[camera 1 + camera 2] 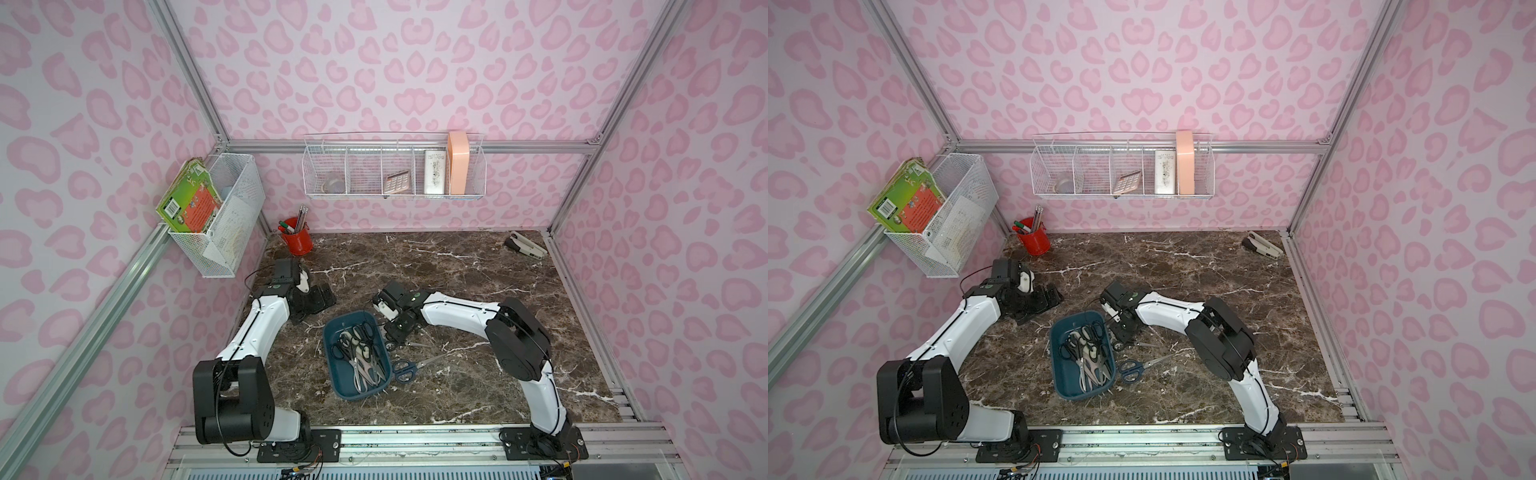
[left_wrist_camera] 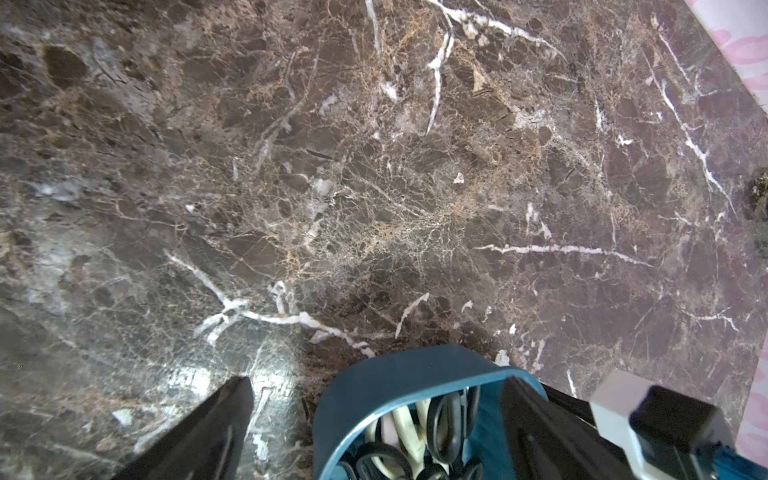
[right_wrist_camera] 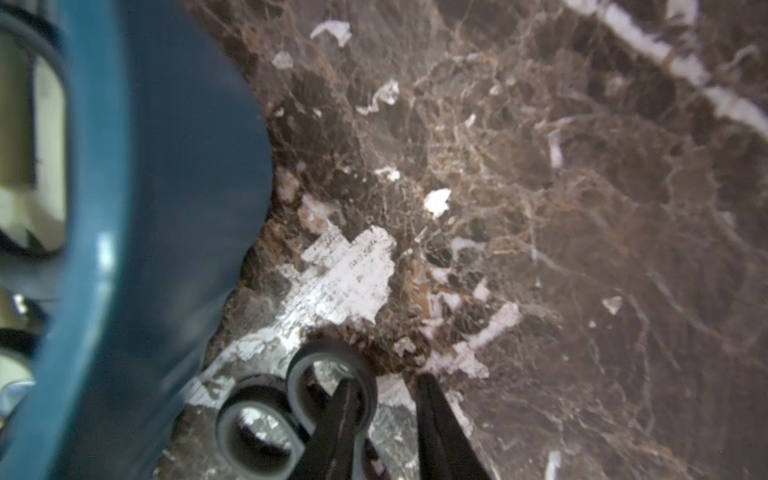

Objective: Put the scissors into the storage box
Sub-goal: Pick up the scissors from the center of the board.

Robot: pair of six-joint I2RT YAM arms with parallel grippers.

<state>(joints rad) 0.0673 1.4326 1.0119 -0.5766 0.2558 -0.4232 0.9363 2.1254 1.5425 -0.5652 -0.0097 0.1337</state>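
Right gripper (image 3: 382, 380) low at handles of small black-handled steel scissors (image 3: 297, 419), beside shallow teal plastic storage box (image 1: 338, 374) near desk's front edge, presumably for pickup. Not clamped yet. Blue-handled pair (image 1: 405, 370) lies alongside. Left gripper (image 2: 378, 380) spread, empty.

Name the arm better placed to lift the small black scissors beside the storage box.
Right. The right gripper is down at those small black scissors, jaws astride a handle ring; the left gripper hangs near the storage box's far left corner.
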